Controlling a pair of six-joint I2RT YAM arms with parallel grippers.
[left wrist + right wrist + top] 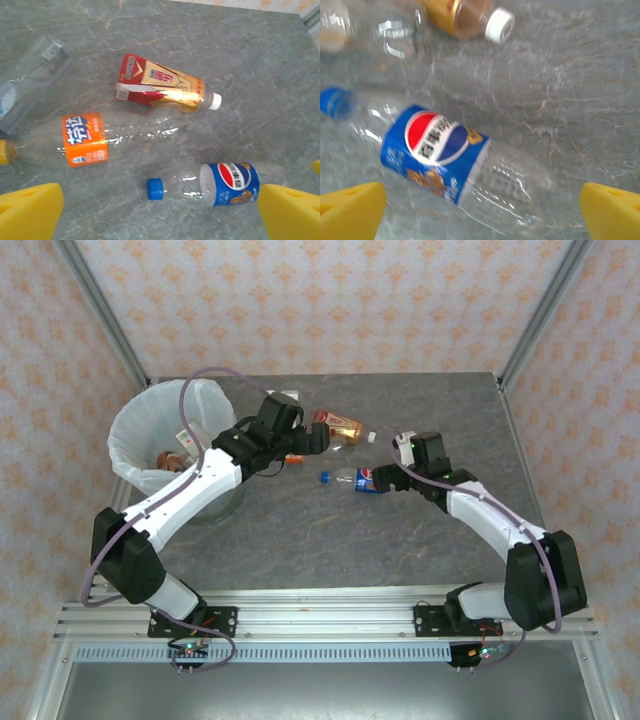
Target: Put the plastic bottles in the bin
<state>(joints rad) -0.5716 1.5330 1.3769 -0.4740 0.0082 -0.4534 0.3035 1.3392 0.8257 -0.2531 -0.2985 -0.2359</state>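
- Bin sat at far-left of table, white liner in it; something brown-orange lay inside, too small for me to ID.
- L gripper hung wide open over the table, nothing btwn its yellow pads.
- Below it I saw orange-label bottle, red-and-gold bottle w/ white cap, and clear bottle at the view's edge, all lying flat.
- R gripper was spread wide too, holding nothing, over blue-label bottle, which lay on its side near table centre.
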